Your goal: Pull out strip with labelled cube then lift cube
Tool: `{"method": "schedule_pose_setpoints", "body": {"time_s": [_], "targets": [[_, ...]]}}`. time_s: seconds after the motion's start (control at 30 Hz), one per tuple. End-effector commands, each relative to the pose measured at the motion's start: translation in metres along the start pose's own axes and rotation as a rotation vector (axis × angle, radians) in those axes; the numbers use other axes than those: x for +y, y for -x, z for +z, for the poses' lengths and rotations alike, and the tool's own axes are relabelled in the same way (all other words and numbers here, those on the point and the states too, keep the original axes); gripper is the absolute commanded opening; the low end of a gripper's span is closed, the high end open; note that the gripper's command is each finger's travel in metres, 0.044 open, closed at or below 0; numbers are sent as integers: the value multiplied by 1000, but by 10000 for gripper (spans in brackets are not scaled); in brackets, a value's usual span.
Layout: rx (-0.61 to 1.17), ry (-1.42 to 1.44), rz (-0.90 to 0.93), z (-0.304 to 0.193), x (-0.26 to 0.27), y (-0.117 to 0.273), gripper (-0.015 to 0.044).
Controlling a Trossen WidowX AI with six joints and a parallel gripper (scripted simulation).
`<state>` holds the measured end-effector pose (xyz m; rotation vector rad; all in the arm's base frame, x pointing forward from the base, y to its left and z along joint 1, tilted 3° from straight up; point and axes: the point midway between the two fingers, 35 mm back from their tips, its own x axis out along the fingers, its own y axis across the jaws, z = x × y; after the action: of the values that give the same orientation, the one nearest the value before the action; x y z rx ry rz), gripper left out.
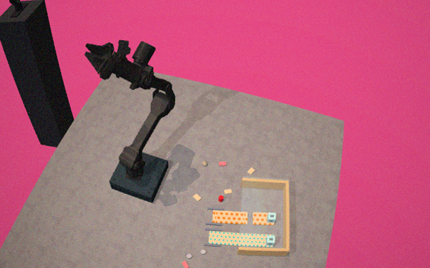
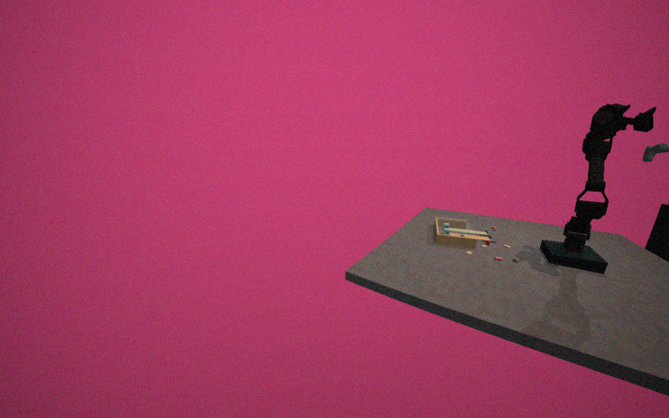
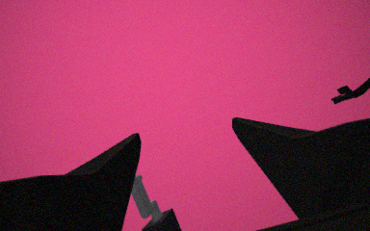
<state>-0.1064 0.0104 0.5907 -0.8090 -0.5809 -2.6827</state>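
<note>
A teal-dotted strip [image 1: 238,239] [image 2: 473,232] runs unbroken into the wooden walled frame. A pale teal cube [image 1: 271,240] marked W sits on its far end. An orange-dotted strip lies beside it in two pieces, a long one [image 1: 229,217] and a short one [image 1: 258,218], with a gap between. A second W cube [image 1: 271,217] sits on the short piece. Thin dark rails flank the near ends of both strips. My gripper [image 1: 87,49] [image 2: 642,106] [image 3: 187,130] is open and empty, raised high, pointing away from the strips.
The wooden frame [image 1: 286,221] [image 2: 456,240] has walls on three sides and opens toward the arm base [image 1: 139,175]. A red cylinder [image 1: 221,198] stands near the orange-dotted strip. Small flat blocks and round discs lie around. A dark pillar [image 1: 32,73] with another arm stands beyond the table.
</note>
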Motion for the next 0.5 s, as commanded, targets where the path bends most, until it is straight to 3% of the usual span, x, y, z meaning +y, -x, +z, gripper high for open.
{"method": "schedule_pose_setpoints", "body": {"time_s": [0.0,0.27,0.47], "targets": [[3,0,8,-1,2,0,400],[152,-35,345,-57,73,1,400],[294,-88,658,-106,143,35,400]]}}
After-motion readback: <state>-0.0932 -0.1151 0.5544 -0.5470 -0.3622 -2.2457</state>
